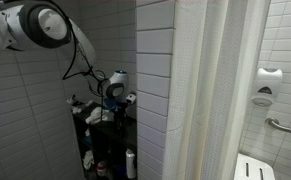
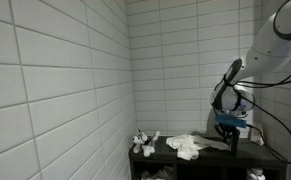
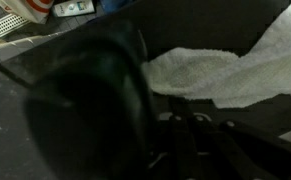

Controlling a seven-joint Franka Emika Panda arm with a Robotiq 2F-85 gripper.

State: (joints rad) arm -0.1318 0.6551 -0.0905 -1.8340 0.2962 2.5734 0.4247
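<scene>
The gripper (image 2: 232, 143) has its jaws pressed together, with the end of the white cloth between them; it points straight down over the top of the dark shelf (image 2: 210, 154); whether the tips touch the surface I cannot tell. The white cloth (image 2: 185, 147) lies crumpled on this same top, stretching right up to the gripper's fingers, on the side toward the tiled wall (image 2: 55, 90); in the wrist view it fills the upper right part, and the rest there is too dark to read. Some small pale things (image 2: 143, 142) sit at the shelf's other end. In an exterior view a white bottle (image 1: 131, 162) stands on a lower level; a shower curtain (image 1: 220, 90) hangs nearby.
</scene>
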